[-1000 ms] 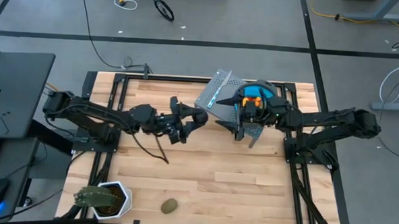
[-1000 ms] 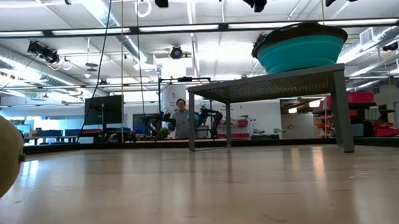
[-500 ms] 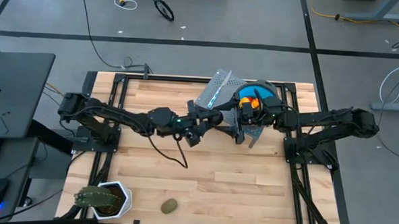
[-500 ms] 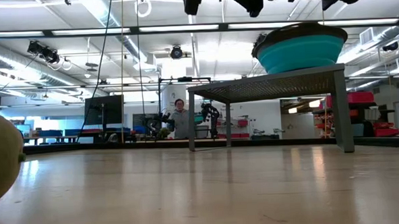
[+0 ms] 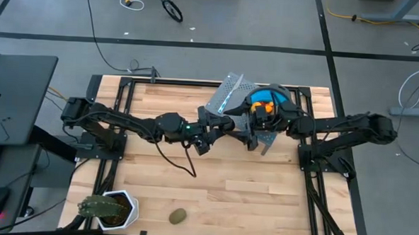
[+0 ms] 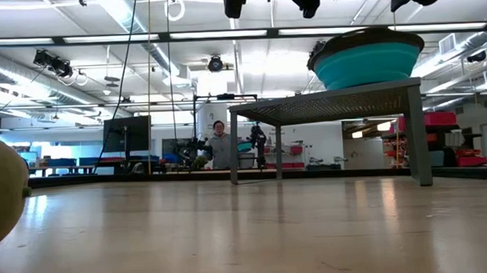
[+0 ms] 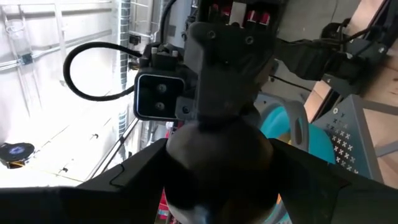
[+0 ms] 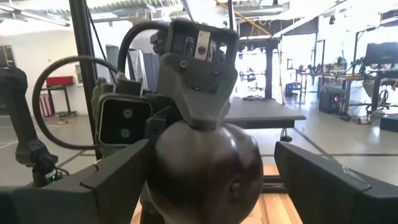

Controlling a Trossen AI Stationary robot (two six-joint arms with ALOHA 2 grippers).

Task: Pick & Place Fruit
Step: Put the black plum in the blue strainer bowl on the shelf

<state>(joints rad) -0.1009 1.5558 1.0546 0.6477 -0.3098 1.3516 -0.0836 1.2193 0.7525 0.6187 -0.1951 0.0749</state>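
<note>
Two dark arms meet nose to nose just beside the teal bowl point(image 5: 275, 96), which sits on a grey perforated stand point(image 5: 228, 93) at the back of the wooden table point(image 5: 227, 189).

The left gripper point(image 5: 216, 125) reaches toward the bowl from the side away from it. It is pinching the dark round fruit point(image 8: 208, 171), with its fingers point(image 7: 112, 186) pressed against the fruit's flanks.

The right gripper point(image 5: 243, 127) hangs at the bowl's near edge, facing the left one. Its fingers point(image 8: 323, 186) are spread wide to either side of that same fruit. One of them stands clear of it. Whether the other touches the fruit, I cannot tell.

All of this hangs well above the tabletop. From table height, only the dark undersides of the arms show, up beside the bowl.

Some orange pieces point(image 5: 267, 104) lie inside the bowl. One olive-brown oval point(image 5: 178, 216) rests alone on the wood, well apart from the bowl at the opposite, front edge of the table. Farther along that edge from it, at the corner, stands a green spiky plant in a white pot point(image 5: 106, 209).

Beyond the stand, deep in the room, a person point(image 6: 220, 146) stands among benches.
</note>
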